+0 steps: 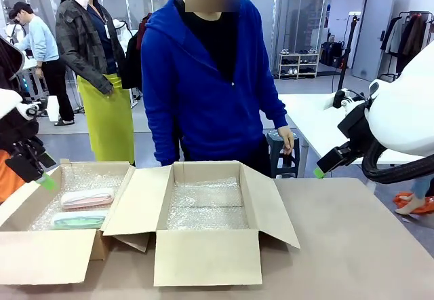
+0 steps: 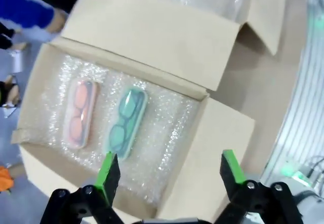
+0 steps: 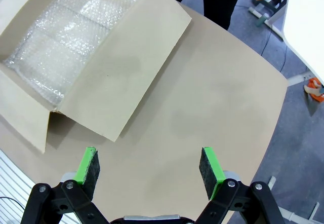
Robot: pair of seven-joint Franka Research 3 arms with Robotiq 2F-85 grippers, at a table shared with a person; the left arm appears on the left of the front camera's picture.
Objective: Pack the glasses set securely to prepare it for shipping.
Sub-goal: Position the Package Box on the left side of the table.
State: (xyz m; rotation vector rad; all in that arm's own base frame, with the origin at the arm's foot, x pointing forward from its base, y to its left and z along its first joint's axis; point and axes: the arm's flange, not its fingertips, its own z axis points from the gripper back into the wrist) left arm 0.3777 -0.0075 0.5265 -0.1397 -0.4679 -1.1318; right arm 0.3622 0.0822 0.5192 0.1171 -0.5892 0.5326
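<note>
Both sets of jaws are spread wide with nothing between them. The left gripper [image 2: 164,169] hangs above the left-hand cardboard box [image 2: 212,148], green pads apart, looking straight down into it; in the front view that left gripper [image 1: 42,178] sits at the far left edge, up over the box's [image 1: 41,249] outer corner and not touching anything. Inside that box, on a bed of bubble wrap [image 2: 167,133], lie the two cases of the glasses set: the pink case [image 2: 80,113] and the mint green case [image 2: 125,122], side by side, flat, nearly parallel with a thin gap between them. From the front, the pink case [image 1: 87,198] is the farther one and the mint green case [image 1: 79,219] is nearer the robot. The box flaps stand open all round, and the tall flap between the two boxes rises right beside the cases. The right gripper [image 3: 150,168] is released too, hovering over bare brown table [image 3: 212,97], well apart from the second box [image 3: 106,82]. That second box [image 1: 207,256] sits in the middle of the table, open, lined with bubble wrap [image 1: 207,205] and otherwise holding nothing I can see. The right gripper [image 1: 320,170] shows at the right, raised off the table. A person in a blue hoodie [image 1: 203,76] stands at the far side right behind the middle box, one hand [image 1: 287,139] hanging down.
</note>
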